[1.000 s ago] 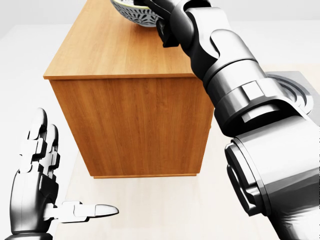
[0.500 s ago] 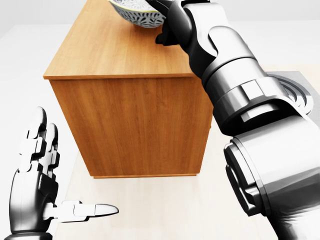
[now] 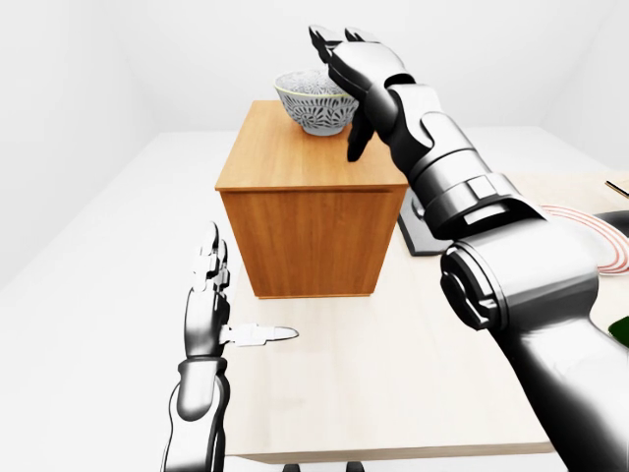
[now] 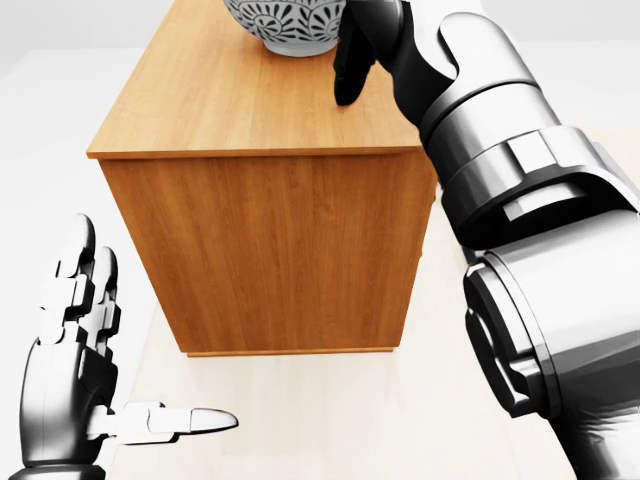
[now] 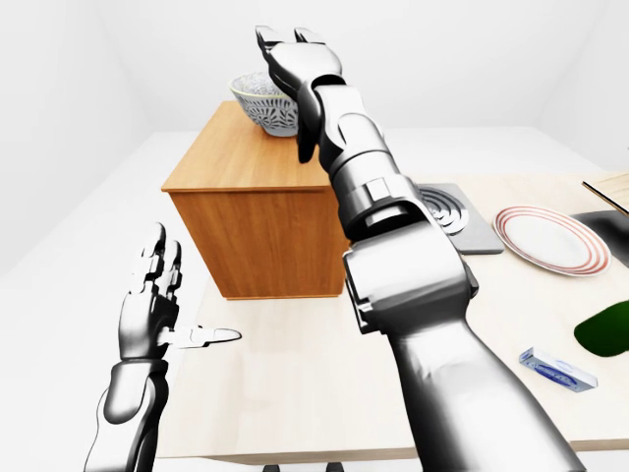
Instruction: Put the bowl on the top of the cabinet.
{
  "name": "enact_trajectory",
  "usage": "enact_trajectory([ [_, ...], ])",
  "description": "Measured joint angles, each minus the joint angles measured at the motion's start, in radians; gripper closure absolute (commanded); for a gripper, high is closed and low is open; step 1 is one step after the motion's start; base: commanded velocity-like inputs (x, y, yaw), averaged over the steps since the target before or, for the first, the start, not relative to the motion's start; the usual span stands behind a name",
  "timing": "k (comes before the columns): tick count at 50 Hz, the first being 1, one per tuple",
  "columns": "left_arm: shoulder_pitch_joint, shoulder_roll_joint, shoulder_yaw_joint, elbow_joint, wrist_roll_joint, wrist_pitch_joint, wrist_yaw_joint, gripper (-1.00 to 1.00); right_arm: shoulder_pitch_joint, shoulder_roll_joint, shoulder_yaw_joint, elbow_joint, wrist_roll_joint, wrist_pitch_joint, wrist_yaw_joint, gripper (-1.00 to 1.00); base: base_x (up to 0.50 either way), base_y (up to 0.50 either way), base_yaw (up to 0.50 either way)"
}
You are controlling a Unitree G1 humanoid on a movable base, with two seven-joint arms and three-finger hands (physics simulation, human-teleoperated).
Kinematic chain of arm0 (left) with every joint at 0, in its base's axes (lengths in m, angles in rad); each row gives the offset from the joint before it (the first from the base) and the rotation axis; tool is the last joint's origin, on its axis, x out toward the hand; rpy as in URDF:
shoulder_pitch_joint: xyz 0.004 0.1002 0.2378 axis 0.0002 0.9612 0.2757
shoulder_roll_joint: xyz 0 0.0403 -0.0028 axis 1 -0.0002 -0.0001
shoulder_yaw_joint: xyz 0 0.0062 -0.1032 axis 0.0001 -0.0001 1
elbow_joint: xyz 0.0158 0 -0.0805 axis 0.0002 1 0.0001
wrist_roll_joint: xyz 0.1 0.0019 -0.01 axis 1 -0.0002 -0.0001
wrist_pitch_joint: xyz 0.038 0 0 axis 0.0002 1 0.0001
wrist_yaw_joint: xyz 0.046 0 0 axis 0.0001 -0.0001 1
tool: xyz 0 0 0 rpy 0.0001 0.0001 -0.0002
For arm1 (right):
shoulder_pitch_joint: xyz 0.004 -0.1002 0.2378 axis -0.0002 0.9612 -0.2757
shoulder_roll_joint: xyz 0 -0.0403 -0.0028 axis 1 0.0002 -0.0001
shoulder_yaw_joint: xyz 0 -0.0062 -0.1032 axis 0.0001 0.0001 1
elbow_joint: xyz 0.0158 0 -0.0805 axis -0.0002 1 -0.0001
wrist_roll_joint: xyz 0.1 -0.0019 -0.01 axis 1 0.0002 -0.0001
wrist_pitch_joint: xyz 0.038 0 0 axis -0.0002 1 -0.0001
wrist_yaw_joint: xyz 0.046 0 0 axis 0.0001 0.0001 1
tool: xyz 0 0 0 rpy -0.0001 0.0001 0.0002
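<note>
The bowl (image 3: 314,101) sits on the cabinet (image 3: 295,157) top, near its far edge in the left-eye view. Our right hand (image 3: 346,71) is spread open beside it, gripping nothing; our left hand (image 3: 209,310) hangs open and empty. We should lift the right hand straight up and away, keeping fingers off the rim.

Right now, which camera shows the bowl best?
The left-eye view: the whole bowl sits on the cabinet, with only its right edge behind the right hand. The head view crops its top, and in the right-eye view the arm covers its right side.
</note>
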Motion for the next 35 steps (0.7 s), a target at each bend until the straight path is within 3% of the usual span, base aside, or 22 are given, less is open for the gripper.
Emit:
enact_trajectory([
  [16,0.002,0.0,-0.002,0.001,0.002,0.0,-0.003,-1.0,-0.104,-0.099,-0.008,0.018,-0.03,0.0,0.072,-1.0,0.0,0.0,0.0],
  [35,-0.004,0.0,-0.003,0.019,0.002,0.0,0.0,-1.0,-0.256,-0.281,-0.05,0.028,-0.074,0.0,0.14,-1.0,0.0,0.0,0.0],
])
